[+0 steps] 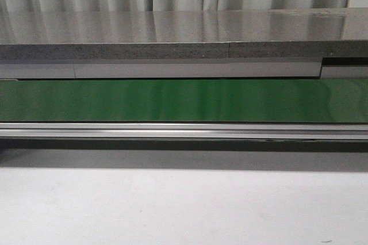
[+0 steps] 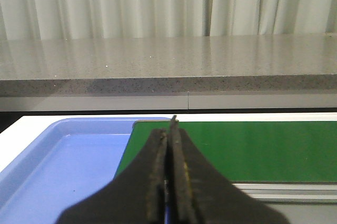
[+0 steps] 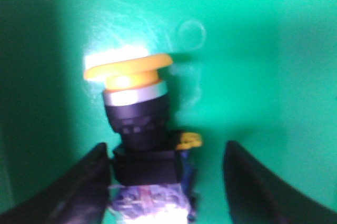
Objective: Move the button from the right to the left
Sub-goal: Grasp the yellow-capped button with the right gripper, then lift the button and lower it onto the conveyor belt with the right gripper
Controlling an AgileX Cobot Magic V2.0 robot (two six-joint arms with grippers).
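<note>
Green belt [image 3: 263, 50] around button [image 3: 138, 124]

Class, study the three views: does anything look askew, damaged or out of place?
Only the button: it sits off-centre between the open right gripper fingers, against one, its orange cap tilted. Nothing looks damaged or spilled.
</note>
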